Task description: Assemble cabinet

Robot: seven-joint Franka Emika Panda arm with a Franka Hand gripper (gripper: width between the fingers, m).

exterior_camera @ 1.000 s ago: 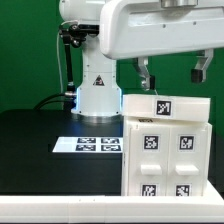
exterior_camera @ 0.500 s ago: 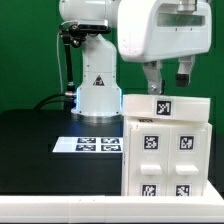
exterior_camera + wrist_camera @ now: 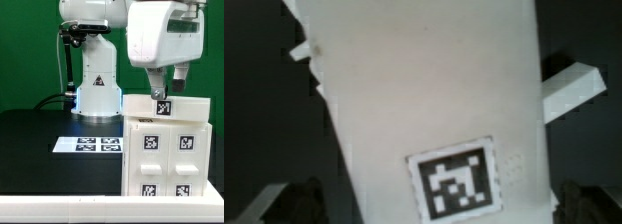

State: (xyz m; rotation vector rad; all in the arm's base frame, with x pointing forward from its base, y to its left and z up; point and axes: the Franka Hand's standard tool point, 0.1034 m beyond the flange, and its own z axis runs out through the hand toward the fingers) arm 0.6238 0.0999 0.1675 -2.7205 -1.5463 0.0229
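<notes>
The cabinet (image 3: 168,145) is a large white box standing at the exterior view's right, with four tags in a two-by-two grid on its front and a separate tagged white box lying on top. My gripper (image 3: 167,86) hangs just above that top box, open and holding nothing. In the wrist view the top box's white face (image 3: 429,90) with its tag runs down the middle of the frame. The dark fingers (image 3: 299,200) stand on either side of it, with the gripper (image 3: 446,205) centred over the tag. I cannot tell if the fingers touch the box.
The marker board (image 3: 98,145) lies flat on the black table to the exterior view's left of the cabinet. The arm's white base (image 3: 97,92) stands behind it. A green wall closes the back.
The hand has turned about its axis and come down slightly over the box on top of the cabinet. The cabinet has not moved.
</notes>
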